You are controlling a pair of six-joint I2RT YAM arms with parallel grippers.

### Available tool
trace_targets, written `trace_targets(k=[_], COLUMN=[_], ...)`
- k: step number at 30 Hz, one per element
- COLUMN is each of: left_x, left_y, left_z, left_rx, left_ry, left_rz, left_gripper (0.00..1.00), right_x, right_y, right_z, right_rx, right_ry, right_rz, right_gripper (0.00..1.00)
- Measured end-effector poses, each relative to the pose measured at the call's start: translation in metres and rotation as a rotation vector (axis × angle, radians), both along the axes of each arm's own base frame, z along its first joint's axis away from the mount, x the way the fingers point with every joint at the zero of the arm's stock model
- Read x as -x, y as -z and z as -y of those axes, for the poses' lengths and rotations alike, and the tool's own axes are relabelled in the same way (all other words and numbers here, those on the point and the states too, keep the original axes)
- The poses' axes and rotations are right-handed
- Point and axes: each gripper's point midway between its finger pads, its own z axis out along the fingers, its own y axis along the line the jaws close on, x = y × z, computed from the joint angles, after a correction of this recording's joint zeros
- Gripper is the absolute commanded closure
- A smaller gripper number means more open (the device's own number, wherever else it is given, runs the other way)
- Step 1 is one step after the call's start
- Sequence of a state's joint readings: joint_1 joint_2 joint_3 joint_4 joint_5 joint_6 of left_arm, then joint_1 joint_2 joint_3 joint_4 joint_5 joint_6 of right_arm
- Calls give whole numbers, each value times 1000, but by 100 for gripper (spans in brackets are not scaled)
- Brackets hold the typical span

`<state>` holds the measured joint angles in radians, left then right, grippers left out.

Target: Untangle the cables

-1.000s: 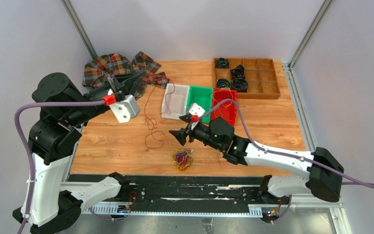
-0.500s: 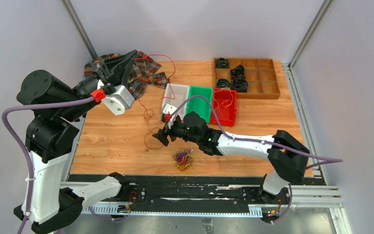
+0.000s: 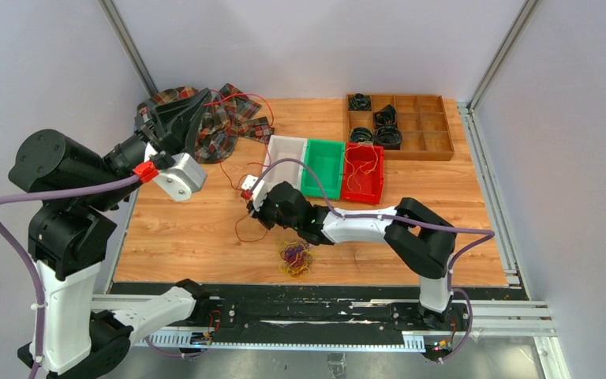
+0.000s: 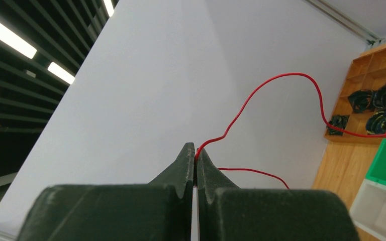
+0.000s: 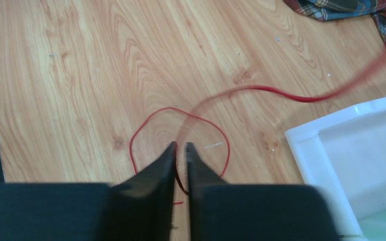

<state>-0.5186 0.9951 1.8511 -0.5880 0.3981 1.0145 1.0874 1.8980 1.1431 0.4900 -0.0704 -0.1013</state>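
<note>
The red cable (image 5: 266, 88) runs in loose arcs from high over the far left of the worktop (image 3: 173, 237) down to a loop lying on the wood near the middle. Its upper end is pinched in the left tool (image 4: 195, 150), whose fingers are pressed together on it in the air above the plaid cloth (image 3: 221, 118). Lower down, the right tool (image 5: 181, 146) sits close over the loop, its fingers nearly together with the cable running through the narrow slit between them. A small tangle of purple and yellow cables (image 3: 295, 259) lies near the front edge, just beside the right arm. Beyond stand a white bin (image 3: 284, 154), a green bin (image 3: 323, 166) and a red bin (image 3: 355, 189) side by side, with a wooden tray (image 3: 434, 142) of black coils (image 3: 387, 134) behind them.
</note>
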Motion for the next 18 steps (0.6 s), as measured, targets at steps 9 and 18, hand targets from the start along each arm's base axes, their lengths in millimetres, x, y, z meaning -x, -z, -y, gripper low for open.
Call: trace_targets(k=[9,18], left_x=[11,-7], left_y=[19,46], left_z=[-9,4], left_rx=[-15,31], left_ry=[-13,11], left_rz=[-29,-170], left_gripper=[100,99], right_x=[-60,-103], right_y=[-121,-211], right_z=[44,117], right_rx=[-232,-389], right_ry=[156,329], right_rz=[100,213], right_gripper=[99,100])
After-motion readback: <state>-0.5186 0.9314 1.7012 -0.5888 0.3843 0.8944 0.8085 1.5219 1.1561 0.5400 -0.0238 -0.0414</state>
